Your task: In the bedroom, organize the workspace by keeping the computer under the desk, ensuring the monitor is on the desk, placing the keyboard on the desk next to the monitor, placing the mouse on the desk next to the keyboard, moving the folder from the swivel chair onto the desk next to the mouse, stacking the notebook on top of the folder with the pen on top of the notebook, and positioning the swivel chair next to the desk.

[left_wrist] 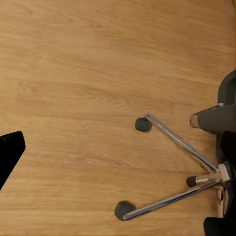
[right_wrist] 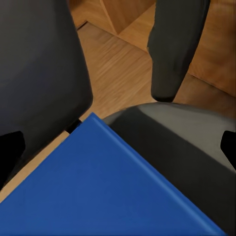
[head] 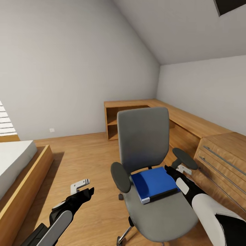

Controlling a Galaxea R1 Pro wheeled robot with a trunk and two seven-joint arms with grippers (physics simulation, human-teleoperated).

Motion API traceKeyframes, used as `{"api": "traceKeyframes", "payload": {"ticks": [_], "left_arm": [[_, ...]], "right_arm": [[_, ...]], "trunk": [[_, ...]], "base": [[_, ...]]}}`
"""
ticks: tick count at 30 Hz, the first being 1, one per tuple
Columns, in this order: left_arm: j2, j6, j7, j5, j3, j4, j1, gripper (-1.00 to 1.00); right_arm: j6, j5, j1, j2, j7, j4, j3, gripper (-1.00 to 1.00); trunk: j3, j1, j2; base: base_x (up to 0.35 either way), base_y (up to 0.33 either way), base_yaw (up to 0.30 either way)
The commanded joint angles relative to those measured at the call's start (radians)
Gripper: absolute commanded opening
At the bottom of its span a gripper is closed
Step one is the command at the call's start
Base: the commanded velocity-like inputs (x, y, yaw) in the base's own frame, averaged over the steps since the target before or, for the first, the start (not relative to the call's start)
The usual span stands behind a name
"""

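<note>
The grey swivel chair (head: 143, 136) stands in the middle of the wood floor, its back toward the far wall. On its seat lies the bright blue folder (head: 153, 182), flat, with its dark edge facing me. My right gripper (head: 171, 169) is open just above the folder's far right corner, beside the right armrest (head: 185, 158). In the right wrist view the folder (right_wrist: 108, 191) lies close below the spread fingertips (right_wrist: 10, 147). My left gripper (head: 83, 189) hangs open over bare floor to the chair's left, beside the chrome base (left_wrist: 182, 142). The desk is in view behind the chair; the other task things are out of view.
Light oak drawers with long bar handles (head: 222, 164) stand close on the right. The oak desk runs along the far corner. A bed in a wooden frame (head: 20, 171) is at the left. Open floor lies between bed and chair.
</note>
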Motion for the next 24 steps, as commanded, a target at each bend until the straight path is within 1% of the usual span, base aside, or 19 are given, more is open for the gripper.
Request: {"api": "traceKeyframes", "payload": {"ticks": [1, 24], "left_arm": [[0.001, 0.002, 0.008, 0.006, -0.002, -0.003, -0.001, 1.0], [0.001, 0.001, 0.008, 0.007, -0.001, -0.005, -0.001, 1.0]], "right_arm": [[-0.002, -0.01, -0.001, 0.0, -0.005, 0.0, 0.003, 1.0], [-0.002, -0.007, -0.001, -0.001, -0.011, 0.0, 0.005, 1.0]], "trunk": [[-0.004, 0.004, -0.008], [-0.076, 0.092, -0.169]], "base": [[0.0, 0.0, 0.0], [0.0, 0.0, 0.0]]}}
